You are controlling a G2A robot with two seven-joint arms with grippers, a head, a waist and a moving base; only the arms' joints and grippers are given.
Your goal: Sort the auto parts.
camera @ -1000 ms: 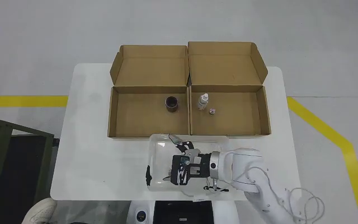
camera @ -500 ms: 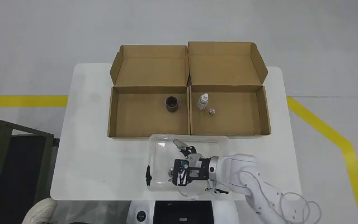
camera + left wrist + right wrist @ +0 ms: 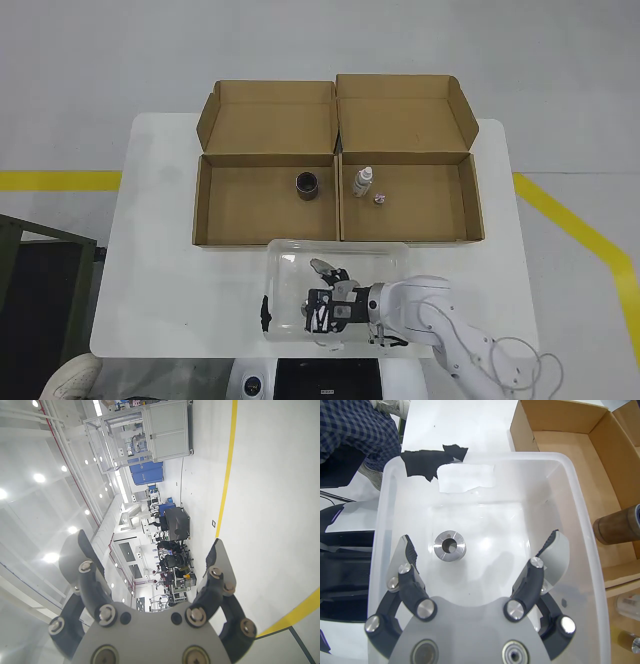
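Note:
A silver metal bushing with a centre hole lies on the floor of the clear plastic bin. My right gripper hangs open inside the bin just behind the bushing, which sits nearer one finger than the other. In the top view this gripper is in the bin at the table's near edge. A brown cylinder stands in the left cardboard box. A white bottle-shaped part and a small part lie in the right box. My left gripper is open, off the table, facing the room.
Both boxes stand side by side behind the bin with their lids folded back. Black tape and a white label are on the bin's end wall. The brown cylinder lies past the bin's side wall. A person's checked trouser leg is beyond the table.
My right arm has moved lower, with its gripper staying open inside the bin. Parts in the boxes have not moved.

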